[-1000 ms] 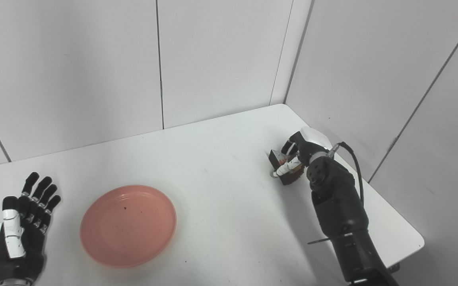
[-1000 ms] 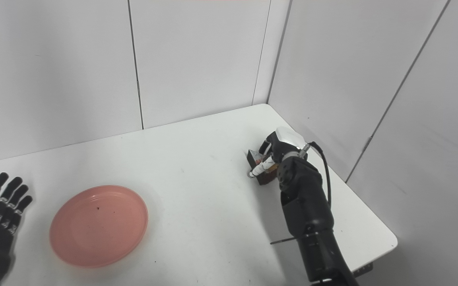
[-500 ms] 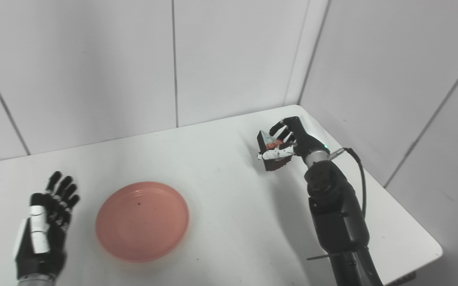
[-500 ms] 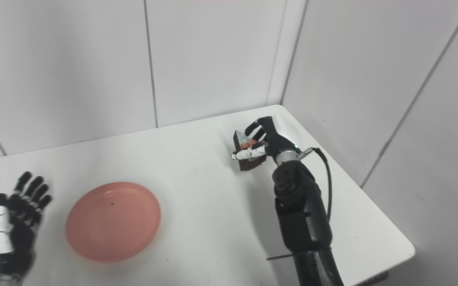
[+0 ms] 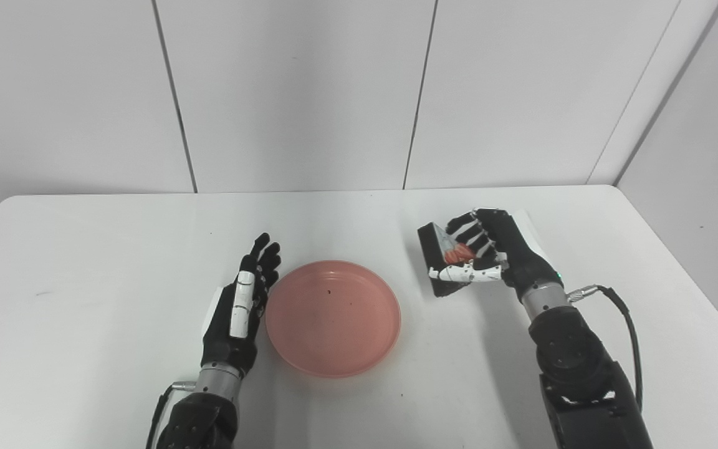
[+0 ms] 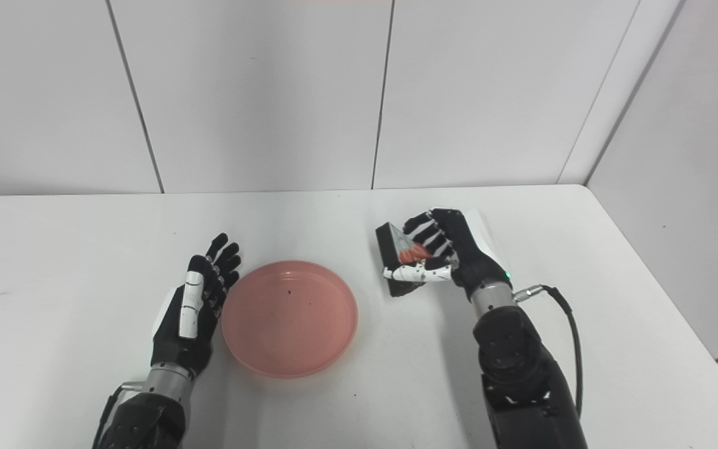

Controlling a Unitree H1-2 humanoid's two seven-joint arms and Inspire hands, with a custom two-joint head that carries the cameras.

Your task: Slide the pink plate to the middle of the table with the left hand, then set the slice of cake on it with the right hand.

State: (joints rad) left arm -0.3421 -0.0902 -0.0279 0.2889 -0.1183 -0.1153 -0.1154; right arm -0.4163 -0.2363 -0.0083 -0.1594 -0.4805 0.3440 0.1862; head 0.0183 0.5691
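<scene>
The pink plate (image 5: 333,317) lies flat near the middle of the white table (image 5: 85,249). My left hand (image 5: 242,308) is open, held edge-on just left of the plate's rim; I cannot tell if it touches it. My right hand (image 5: 490,252) is shut on the dark slice of cake (image 5: 443,260) with red topping, held tilted above the table to the right of the plate. The cake also shows in the right eye view (image 6: 401,257).
White wall panels (image 5: 296,93) stand behind the table and along its right side. The table's right edge (image 5: 695,293) runs close to my right arm.
The camera has swung, so the whole view shifted. My right hand has lifted the cake off the table and brought it nearer the plate. My left hand now stands closer beside the plate.
</scene>
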